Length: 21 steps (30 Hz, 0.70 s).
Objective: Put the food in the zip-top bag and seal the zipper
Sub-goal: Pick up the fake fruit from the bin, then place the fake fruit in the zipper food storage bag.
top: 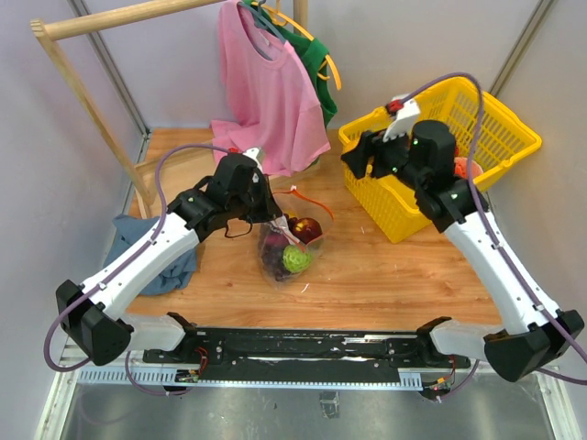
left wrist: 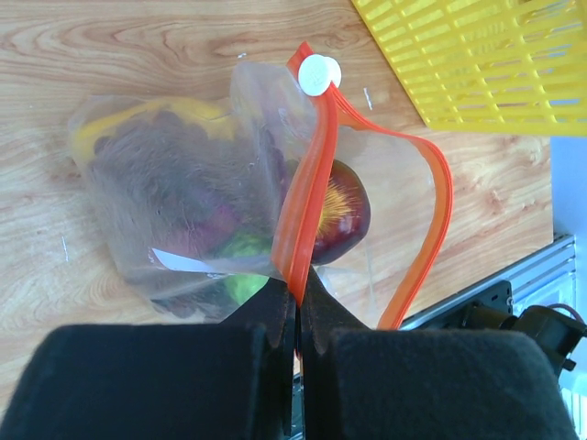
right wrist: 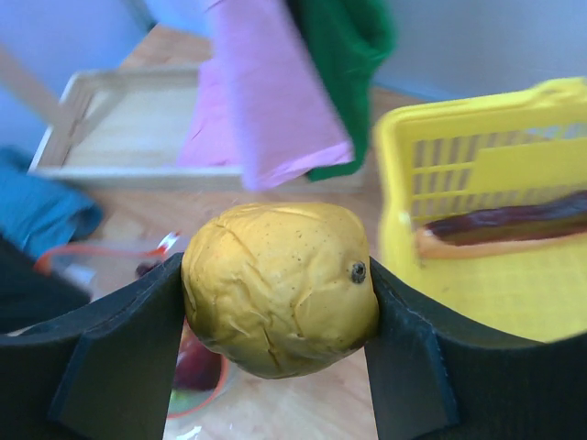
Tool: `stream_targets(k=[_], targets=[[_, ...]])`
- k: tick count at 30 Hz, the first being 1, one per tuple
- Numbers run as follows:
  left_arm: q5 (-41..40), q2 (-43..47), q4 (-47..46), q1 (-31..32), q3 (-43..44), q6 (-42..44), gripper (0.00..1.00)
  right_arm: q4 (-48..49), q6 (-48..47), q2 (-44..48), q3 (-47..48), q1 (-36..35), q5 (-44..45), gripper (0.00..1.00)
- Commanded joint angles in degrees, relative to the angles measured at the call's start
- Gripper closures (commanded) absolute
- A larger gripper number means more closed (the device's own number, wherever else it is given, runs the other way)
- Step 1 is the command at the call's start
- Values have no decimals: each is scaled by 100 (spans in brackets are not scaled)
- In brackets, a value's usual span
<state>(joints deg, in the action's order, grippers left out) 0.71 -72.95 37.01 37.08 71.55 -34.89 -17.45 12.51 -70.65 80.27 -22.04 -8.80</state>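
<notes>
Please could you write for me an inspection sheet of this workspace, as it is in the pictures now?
Surface: wooden table, bare wood showing.
Job's things: zip-top bag open, several food pieces inside; zipper unsealed; yellow food piece held.
Clutter: blue cloth at the table's left edge.
Grippers: left end effector shut on the zipper; right end effector shut on the yellow food piece.
Cables: purple cables loop over both arms; no snag seen.
Surroundings: yellow basket, pink shirt and green shirt on wooden rack.
</notes>
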Motion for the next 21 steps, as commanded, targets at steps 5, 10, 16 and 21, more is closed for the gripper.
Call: stream_targets(k=[5, 10, 16, 21], targets=[[-25, 205, -266, -52, -74, -17, 100, 283, -1074, 278, -987, -1506, -251, 83], [-33, 245, -272, -52, -107, -28, 100, 783, -1321, 205, -1517, -2138, -227, 80], [33, 267, -321, -52, -187, -98, 100, 1373, -1287, -300, -1661, -2352, 44, 71], [49, 311, -353, -52, -238, -162, 100, 1463, -1193, -725, -1481, -2457, -97, 41]])
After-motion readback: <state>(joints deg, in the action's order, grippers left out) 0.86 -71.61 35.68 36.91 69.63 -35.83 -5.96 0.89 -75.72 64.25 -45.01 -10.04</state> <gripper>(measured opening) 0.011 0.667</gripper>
